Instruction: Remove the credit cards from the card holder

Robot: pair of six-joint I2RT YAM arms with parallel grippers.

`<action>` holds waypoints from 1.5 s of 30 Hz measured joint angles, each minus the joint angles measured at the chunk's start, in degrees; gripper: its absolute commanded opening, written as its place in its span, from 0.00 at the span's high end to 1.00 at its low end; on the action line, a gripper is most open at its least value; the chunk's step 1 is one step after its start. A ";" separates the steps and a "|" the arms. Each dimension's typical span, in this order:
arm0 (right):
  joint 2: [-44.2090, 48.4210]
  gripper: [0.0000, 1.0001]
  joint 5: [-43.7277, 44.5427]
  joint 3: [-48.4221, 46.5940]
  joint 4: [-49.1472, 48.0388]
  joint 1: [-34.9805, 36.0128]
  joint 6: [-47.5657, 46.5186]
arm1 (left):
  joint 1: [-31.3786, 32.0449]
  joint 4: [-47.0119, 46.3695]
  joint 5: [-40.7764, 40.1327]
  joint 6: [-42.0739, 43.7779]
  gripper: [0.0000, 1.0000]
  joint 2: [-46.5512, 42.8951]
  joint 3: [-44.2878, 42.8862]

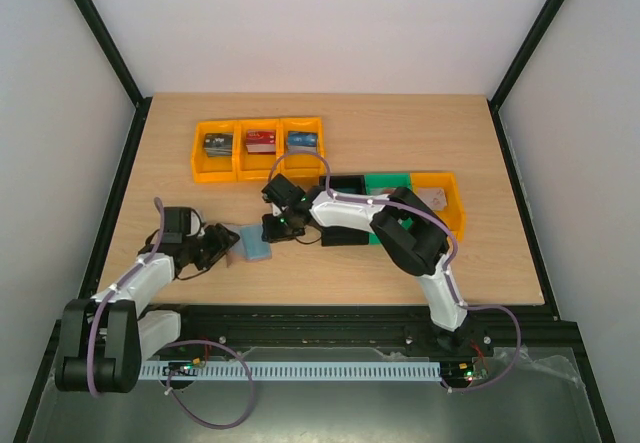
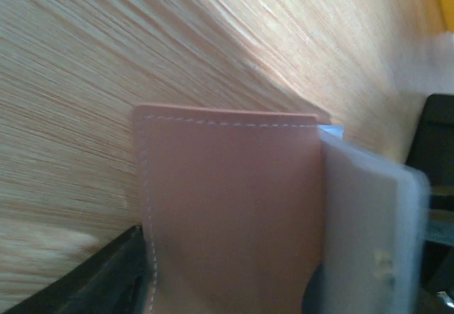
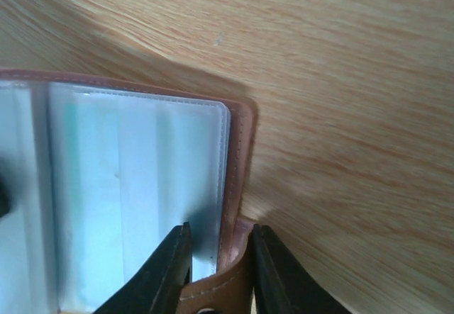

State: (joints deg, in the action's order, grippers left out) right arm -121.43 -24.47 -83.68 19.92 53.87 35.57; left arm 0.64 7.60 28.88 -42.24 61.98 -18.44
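Nearest the near edge, the left gripper (image 1: 213, 250) is pushed against the card holder (image 1: 252, 243) (grip can't be told). The holder is laid open left of the bench's middle, long axis left-right. Just behind, its right edge is pinched by the narrowed right gripper (image 3: 220, 271), a teal credit card (image 3: 135, 200) seemingly sleeved beside it.

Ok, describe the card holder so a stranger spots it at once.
On the wooden table, look in front of the yellow bins, between the left gripper and right gripper. The card holder is an open wallet: pale blue inside, brown outside, in no bin.
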 measured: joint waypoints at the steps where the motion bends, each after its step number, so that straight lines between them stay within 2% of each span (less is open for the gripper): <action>1: -0.09 0.80 -0.39 0.00 -0.24 0.07 0.33 | 0.13 -0.22 0.15 -0.46 0.54 0.31 0.13; 3: -0.17 0.80 -1.29 0.00 -0.92 0.22 0.92 | 0.42 -0.37 0.22 -0.55 0.70 0.68 0.52; 5: -0.20 0.80 -2.10 0.00 -1.25 0.44 1.09 | 0.48 -0.35 0.46 -0.70 0.91 0.79 0.85; 6: -0.20 0.80 -2.56 0.00 -1.42 0.61 1.09 | 0.48 -0.39 0.72 -0.50 0.97 0.81 0.90; 9: -0.17 0.78 -3.15 0.02 -1.90 0.72 1.09 | 0.59 -0.52 0.96 -0.22 0.98 0.72 0.90; 12: 1.07 0.69 -3.56 1.31 -2.99 0.26 0.09 | 0.57 -0.33 1.73 0.72 0.98 -0.28 0.68; 14: 3.61 0.64 -3.65 3.52 -3.82 -0.24 -1.38 | 0.26 0.28 3.13 1.75 0.98 -1.31 -0.52; 17: 10.36 0.64 -4.17 7.58 -5.14 -2.10 -3.69 | 0.02 2.54 6.58 5.20 0.98 -1.84 -6.14; 21: 21.51 0.59 -6.49 10.97 -9.18 -7.13 -6.99 | -0.07 9.64 11.58 16.52 0.98 -1.38 -22.23; 24: 29.53 0.50 -8.94 12.70 -13.88 -10.67 -9.22 | -0.07 16.39 14.08 27.26 0.98 -0.74 -36.89; 27: 36.63 0.42 -11.45 15.19 -19.30 -11.52 -11.17 | -0.07 24.26 16.20 38.62 0.98 -0.04 -51.39; 31: 43.87 0.33 -14.45 18.10 -26.91 -10.95 -12.41 | -0.07 35.56 19.47 49.72 0.98 0.26 -65.09; 38: 45.18 0.16 -20.46 18.75 -40.26 -9.99 -10.27 | -0.07 48.48 25.22 56.48 0.98 0.46 -79.25; 45: 42.75 0.12 -21.86 14.45 -42.62 -6.93 -11.02 | -0.07 52.94 29.46 57.00 0.98 0.94 -84.13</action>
State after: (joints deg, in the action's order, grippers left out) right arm -78.67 -46.33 -69.23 -22.70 46.94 24.56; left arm 0.58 60.53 58.35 14.76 62.92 -102.56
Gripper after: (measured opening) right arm 0.861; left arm 0.061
